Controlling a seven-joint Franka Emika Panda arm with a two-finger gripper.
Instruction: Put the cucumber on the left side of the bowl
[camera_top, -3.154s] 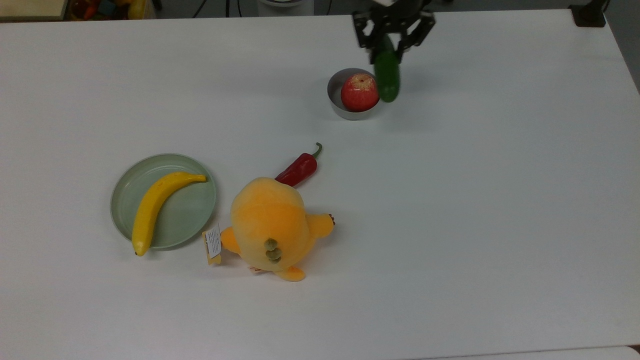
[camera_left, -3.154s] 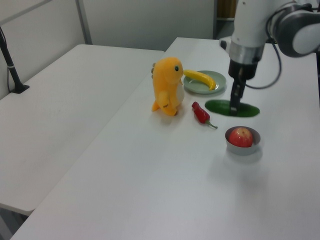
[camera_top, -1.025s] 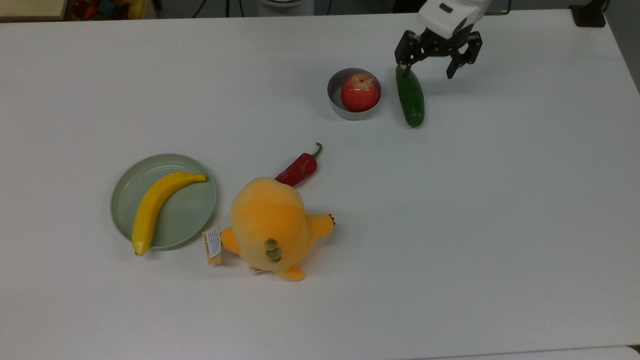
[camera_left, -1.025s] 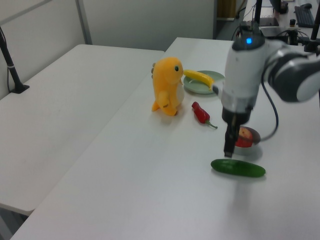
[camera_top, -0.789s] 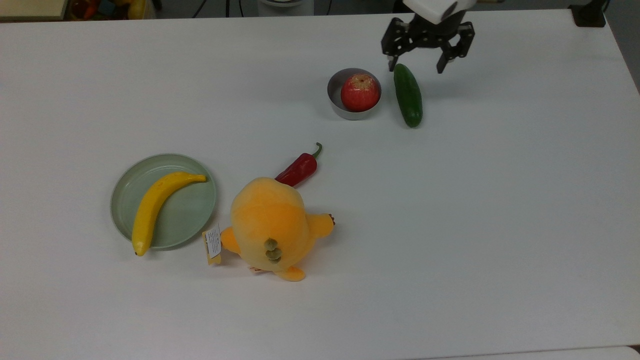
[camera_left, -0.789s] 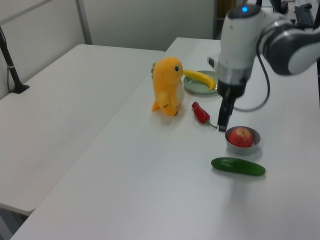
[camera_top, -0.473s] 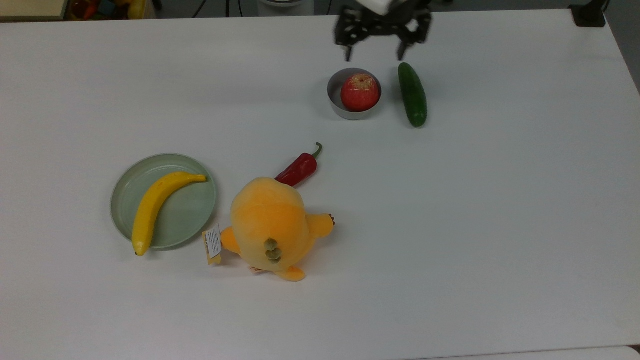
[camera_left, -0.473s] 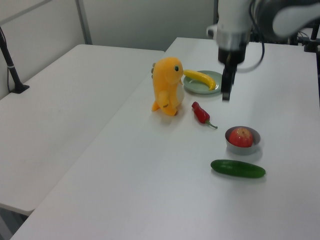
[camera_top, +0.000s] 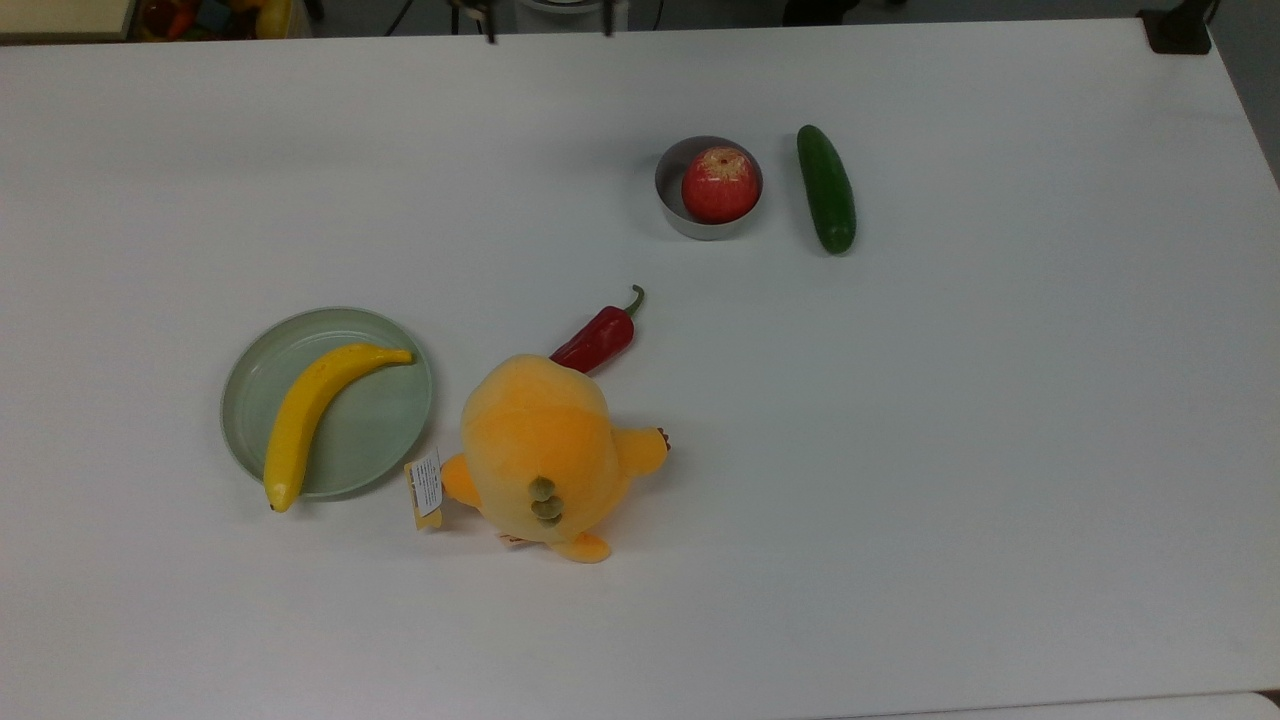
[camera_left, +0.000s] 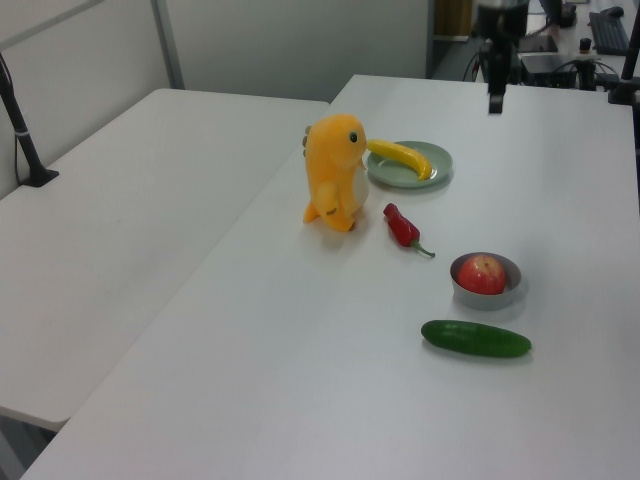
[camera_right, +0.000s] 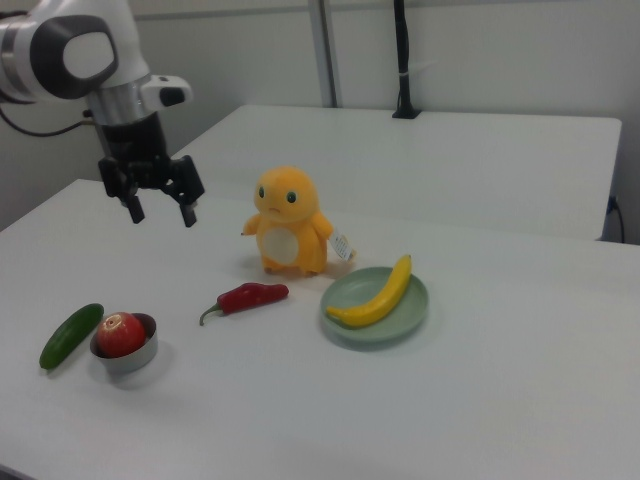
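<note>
White desk (camera_left: 300, 380), second white desk (camera_left: 130, 180) alongside with a dark pole (camera_left: 20, 120), pale partition walls (camera_left: 300, 40) behind.

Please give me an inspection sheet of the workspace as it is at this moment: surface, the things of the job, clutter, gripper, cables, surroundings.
Surface: white table, no spills seen.
Job's things: cucumber lies flat beside the grey bowl, on the top view's right, not touching; free of the gripper.
Clutter: red apple in the bowl; red chili pepper; orange plush toy; banana on the pale green plate.
Gripper: gripper open, empty, raised above the table.
Cables: dark cables behind the table.
Surroundings: second white table alongside.
</note>
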